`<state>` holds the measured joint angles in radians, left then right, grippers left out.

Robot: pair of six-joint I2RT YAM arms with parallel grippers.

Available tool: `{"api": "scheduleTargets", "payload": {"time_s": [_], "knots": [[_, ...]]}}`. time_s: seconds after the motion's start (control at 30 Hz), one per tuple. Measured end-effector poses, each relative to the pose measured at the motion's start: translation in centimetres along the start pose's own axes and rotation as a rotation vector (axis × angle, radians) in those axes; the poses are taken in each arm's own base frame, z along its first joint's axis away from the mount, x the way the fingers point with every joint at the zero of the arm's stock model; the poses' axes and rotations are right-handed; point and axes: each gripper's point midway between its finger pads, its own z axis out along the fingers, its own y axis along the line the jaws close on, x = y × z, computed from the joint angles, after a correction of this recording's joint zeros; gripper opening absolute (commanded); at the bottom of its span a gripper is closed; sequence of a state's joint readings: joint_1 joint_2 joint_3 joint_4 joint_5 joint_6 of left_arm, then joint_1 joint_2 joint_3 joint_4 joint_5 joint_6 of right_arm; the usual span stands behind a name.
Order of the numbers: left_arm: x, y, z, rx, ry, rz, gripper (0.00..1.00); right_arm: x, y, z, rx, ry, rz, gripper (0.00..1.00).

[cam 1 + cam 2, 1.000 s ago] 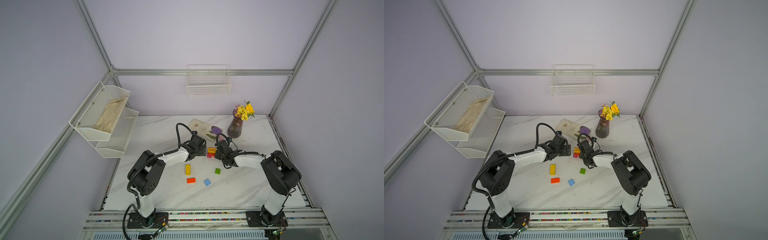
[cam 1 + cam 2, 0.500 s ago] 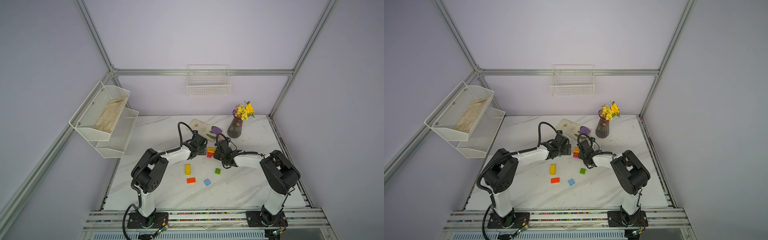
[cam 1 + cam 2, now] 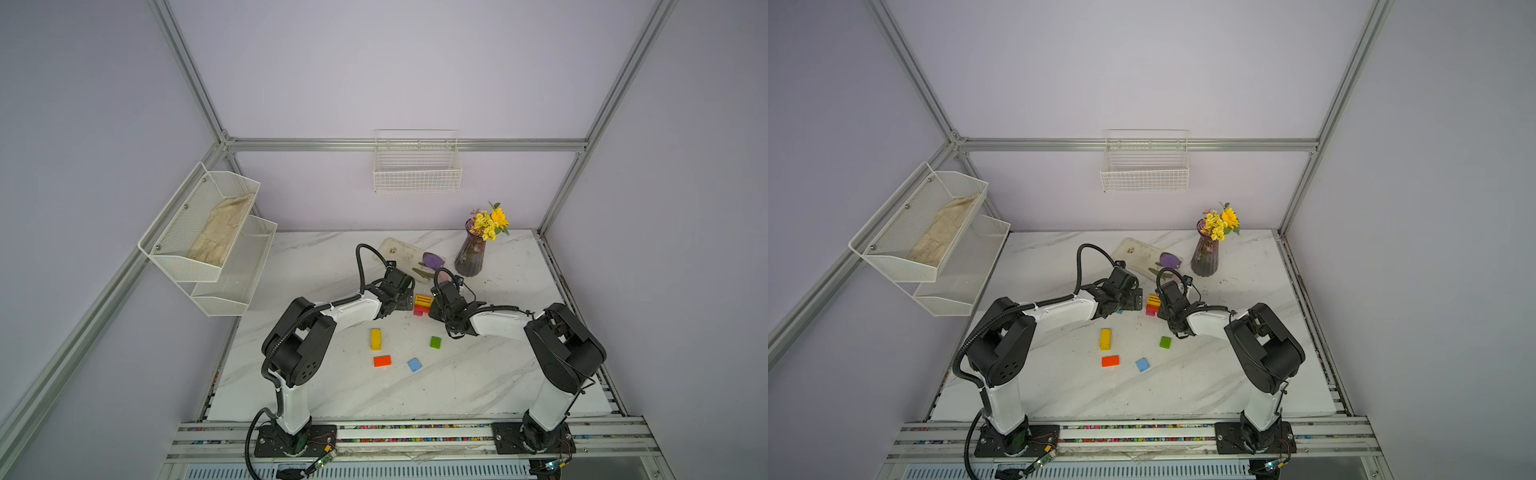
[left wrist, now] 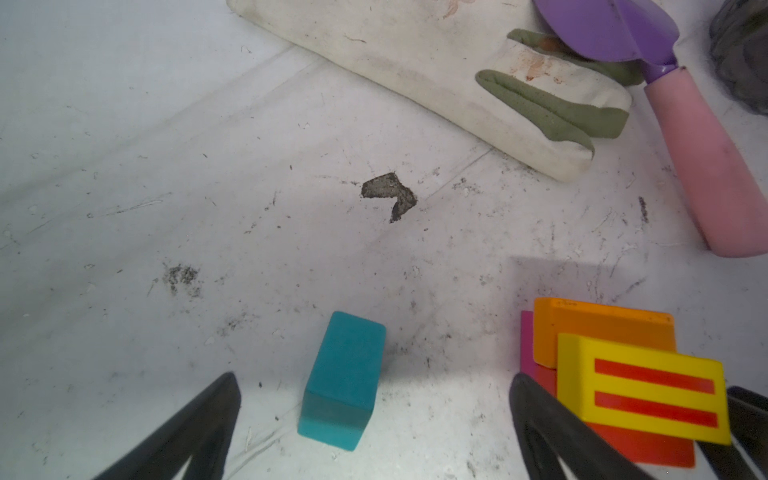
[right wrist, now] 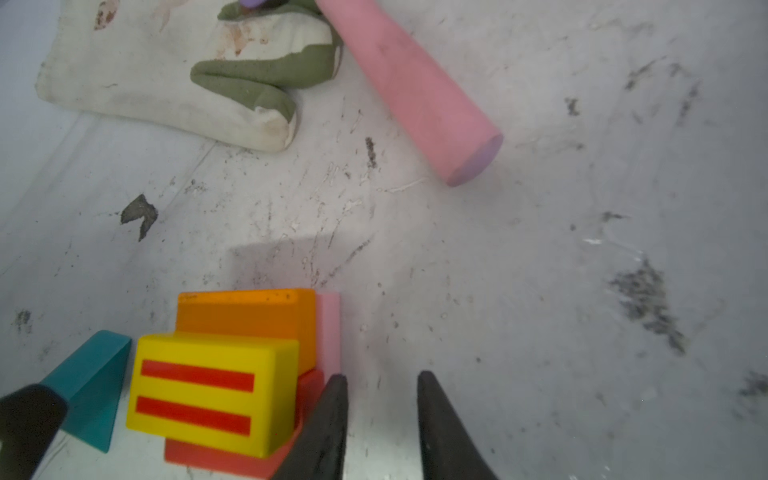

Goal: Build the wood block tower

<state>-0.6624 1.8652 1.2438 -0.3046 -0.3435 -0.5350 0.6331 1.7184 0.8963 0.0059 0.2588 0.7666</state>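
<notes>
The left jaws stand wide apart, low over the counter [image 4: 208, 208], with the teal block [image 4: 343, 380] lying between them. The tower [image 4: 615, 374] sits just outside one jaw. I'd centre on the block, close gently and lift straight up, so that jaw doesn't clip the stack. The right jaws, slightly apart and empty, sit low beside the tower's far side.

We find both top views look down on the whole table [image 3: 332, 270]; both wrist cameras sit close, sharing the tower [image 4: 602, 336].
</notes>
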Motion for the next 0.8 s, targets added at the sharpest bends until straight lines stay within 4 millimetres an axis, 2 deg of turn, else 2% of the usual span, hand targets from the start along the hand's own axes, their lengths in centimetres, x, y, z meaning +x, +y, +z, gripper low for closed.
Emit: {"api": "scheduleTargets", "payload": {"time_s": [0.07, 0.17, 0.27, 0.33, 0.4, 0.5, 0.6, 0.73, 0.8], "knots": [[-1.0, 0.1, -1.6, 0.019, -0.037, -0.009, 1.0, -0.9, -0.3, -1.7, -0.007, -0.036, 0.015, 0.43], [-2.6, 1.5, -6.6, 0.059, -0.133, -0.045, 1.0, -2.8, -0.5, -5.2, -0.04, -0.113, 0.043, 0.54], [-3.8, 4.3, -13.1, 0.09, -0.278, -0.105, 1.0, -4.3, -0.3, -8.7, -0.084, -0.188, 0.058, 0.56], [-3.8, 6.7, -16.9, 0.091, -0.381, -0.152, 1.0, -4.2, 0.6, -11.1, -0.126, -0.225, 0.047, 0.6], [-3.0, 9.5, -19.5, 0.062, -0.457, -0.192, 1.0, -3.4, 1.7, -13.0, -0.169, -0.244, 0.02, 0.62], [-0.6, 13.6, -21.1, -0.025, -0.517, -0.235, 1.0, -1.7, 3.3, -14.6, -0.221, -0.235, -0.028, 0.62], [2.0, 17.2, -21.2, -0.142, -0.531, -0.265, 1.0, -1.0, 3.7, -14.4, -0.226, -0.22, -0.06, 0.6], [4.2, 20.3, -20.8, -0.274, -0.502, -0.293, 1.0, -0.5, 5.1, -13.8, -0.242, -0.187, -0.116, 0.58], [5.1, 21.6, -20.7, -0.34, -0.482, -0.325, 1.0, 0.0, 6.9, -13.6, -0.265, -0.169, -0.151, 0.58]]}}
